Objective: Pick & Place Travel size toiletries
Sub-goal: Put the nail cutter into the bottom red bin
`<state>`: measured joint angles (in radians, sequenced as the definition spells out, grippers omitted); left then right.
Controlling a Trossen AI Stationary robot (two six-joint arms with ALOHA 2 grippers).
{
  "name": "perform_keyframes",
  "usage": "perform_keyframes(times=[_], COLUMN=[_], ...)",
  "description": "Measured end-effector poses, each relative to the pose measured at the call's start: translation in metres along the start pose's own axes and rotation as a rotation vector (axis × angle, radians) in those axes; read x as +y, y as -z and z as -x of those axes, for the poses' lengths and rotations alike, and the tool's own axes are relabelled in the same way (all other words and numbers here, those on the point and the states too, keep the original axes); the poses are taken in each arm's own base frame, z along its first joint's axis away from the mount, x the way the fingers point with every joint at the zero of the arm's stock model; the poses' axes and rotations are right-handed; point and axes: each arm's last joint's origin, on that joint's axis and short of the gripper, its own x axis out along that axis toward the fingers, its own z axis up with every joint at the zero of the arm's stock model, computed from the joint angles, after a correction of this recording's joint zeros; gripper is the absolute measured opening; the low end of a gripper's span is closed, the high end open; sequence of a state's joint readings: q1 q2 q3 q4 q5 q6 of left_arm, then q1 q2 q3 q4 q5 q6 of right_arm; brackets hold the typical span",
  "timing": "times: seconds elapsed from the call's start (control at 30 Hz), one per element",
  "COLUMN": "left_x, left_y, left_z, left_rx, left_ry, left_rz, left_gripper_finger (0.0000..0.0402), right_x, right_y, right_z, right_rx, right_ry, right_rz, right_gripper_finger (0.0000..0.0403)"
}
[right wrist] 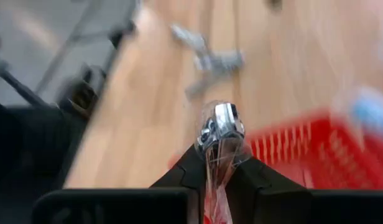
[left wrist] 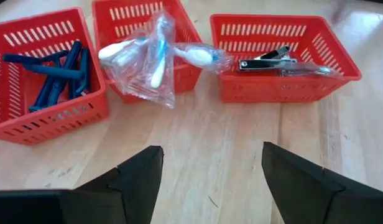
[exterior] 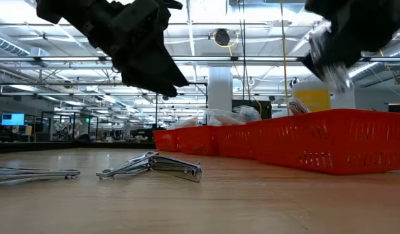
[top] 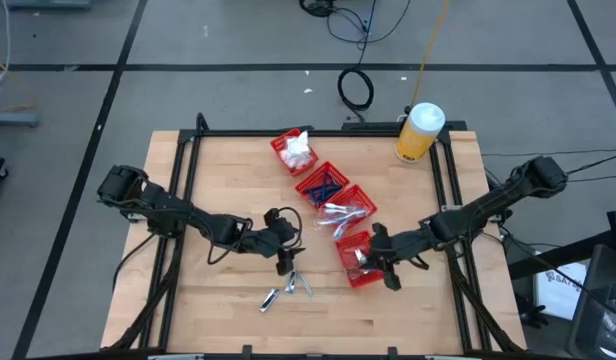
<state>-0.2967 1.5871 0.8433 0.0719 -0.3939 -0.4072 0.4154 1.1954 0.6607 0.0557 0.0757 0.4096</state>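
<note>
Four red bins stand in a slanting row: white packets [top: 295, 150], dark blue pieces [left wrist: 55, 78], clear-wrapped sticks [left wrist: 155, 53] and silvery clippers [left wrist: 272, 62]. Two or three more silvery clippers [top: 288, 287] lie loose on the wood, also visible in the low view [exterior: 154, 166]. My left gripper [left wrist: 210, 158] hovers open just above those loose clippers and faces the bins, with nothing between its fingers. My right gripper [right wrist: 219, 155] is shut on a clear-wrapped silvery clipper [right wrist: 221, 124] over the nearest bin [top: 360, 265]. My right gripper pinches the wrapped silvery clipper between its two fingers by one end [right wrist: 217, 152]. The other end [right wrist: 222, 118] sticks out past the fingertips. The clipper is lifted clear, above the nearest bin's rim [exterior: 330, 65].
A tall yellow bottle with a white cap [top: 419, 132] stands at the table's far right corner. A black rail frame [top: 188, 150] runs around the wooden top. Bare wood lies at the far left and along the near edge.
</note>
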Motion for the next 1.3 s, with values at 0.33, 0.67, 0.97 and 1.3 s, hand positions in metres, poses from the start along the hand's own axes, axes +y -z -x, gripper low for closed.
perform_keyframes(times=[0.33,0.67,0.97,1.3], left_x=[0.008,0.007,0.007,0.007], left_y=[-0.004,-0.004,-0.003,-0.003], left_z=[-0.003,-0.003,-0.003,-0.003], left_rx=[-0.008,-0.008,-0.008,-0.007], left_ry=[-0.021,-0.019,-0.018,-0.018], left_rz=[0.068,0.066,0.066,0.065], left_gripper_finger=[0.0271,0.0271,0.0271,0.0271], right_x=[-0.011,-0.012,-0.003,-0.001], right_y=[0.035,0.036,0.027,0.034], right_z=[-0.012,-0.013,-0.013,-0.037], right_rx=[0.127,0.105,0.047,0.109], right_ry=[0.060,0.049,-0.095,-0.252], right_rz=[-0.157,-0.160,-0.138,-0.230], right_gripper_finger=[0.0038,0.0149,0.0204,0.0186])
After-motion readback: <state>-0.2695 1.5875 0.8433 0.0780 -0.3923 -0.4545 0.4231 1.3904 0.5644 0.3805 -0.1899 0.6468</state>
